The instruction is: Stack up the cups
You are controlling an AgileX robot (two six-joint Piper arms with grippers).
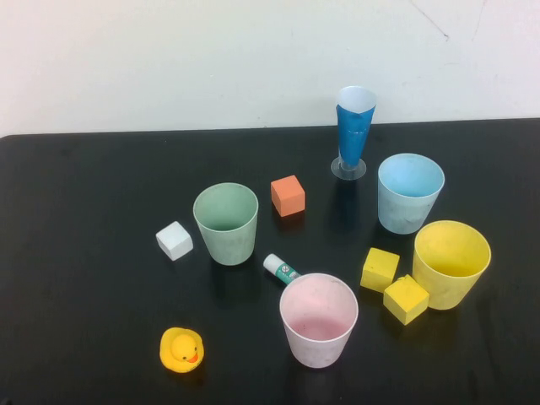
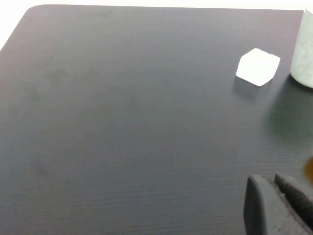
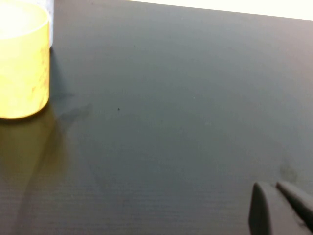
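Four cups stood apart and upright on the black counter [image 1: 84, 186]: green cup [image 1: 226, 223] left of centre, pink cup [image 1: 319, 319] near, blue cup [image 1: 409, 192] far right, yellow cup [image 1: 450, 263] right. Nothing was stacked yet. A sound start would be to grip one rim squarely, lift clear of the yellow blocks [image 1: 393, 283], and lower it straight. The left hand [image 2: 279, 205] and right hand [image 3: 281, 208] were raised at the near edge, fingers together, empty.
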